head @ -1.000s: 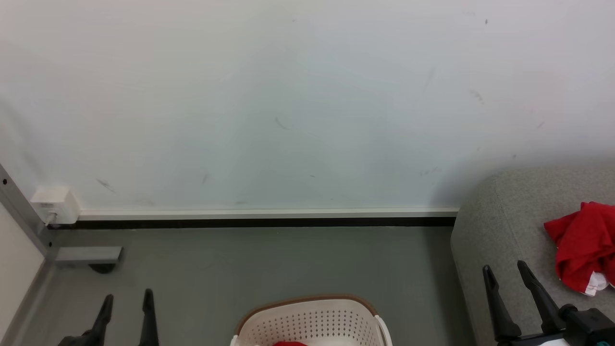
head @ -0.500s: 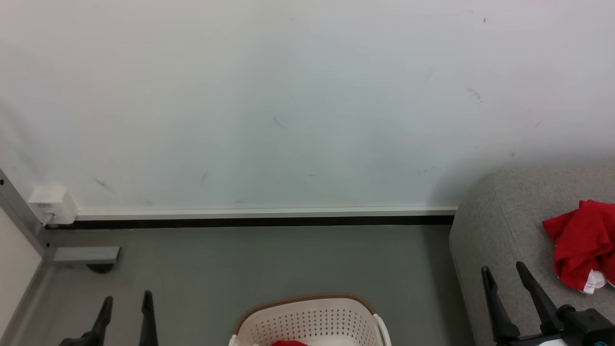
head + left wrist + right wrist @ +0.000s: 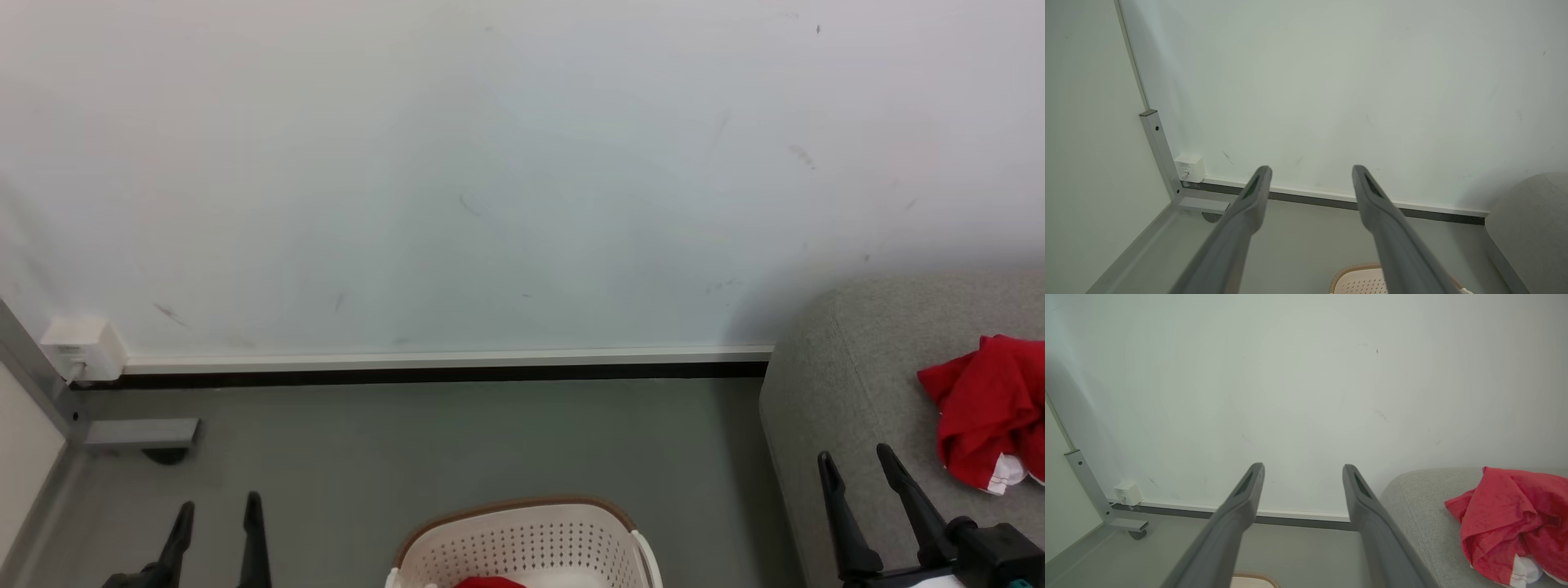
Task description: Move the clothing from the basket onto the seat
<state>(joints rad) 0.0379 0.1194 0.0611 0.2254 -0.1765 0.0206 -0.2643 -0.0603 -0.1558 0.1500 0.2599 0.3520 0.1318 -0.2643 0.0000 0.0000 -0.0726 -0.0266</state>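
Observation:
A crumpled red garment [image 3: 984, 416] with a bit of white lies on the light-grey seat [image 3: 833, 384] at the right; the right wrist view has the garment [image 3: 1506, 514] on the seat [image 3: 1412, 498] too. The cream basket [image 3: 522, 543] with a brown rim stands on the floor at the bottom centre, a sliver of red clothing [image 3: 488, 582] inside it. My left gripper [image 3: 216, 506] is open at the lower left, holding nothing. My right gripper [image 3: 857, 461] is open over the seat's front edge, left of the garment and apart from it.
A pale wall with a white and black skirting [image 3: 441, 367] runs across the back. A white socket box [image 3: 77, 349] and a grey metal frame foot [image 3: 143, 433] sit in the left corner. Grey floor [image 3: 457, 441] lies between basket and wall.
The whole picture has shifted slightly left and up, so the camera moved. Both grippers stay open and hold their places in the view.

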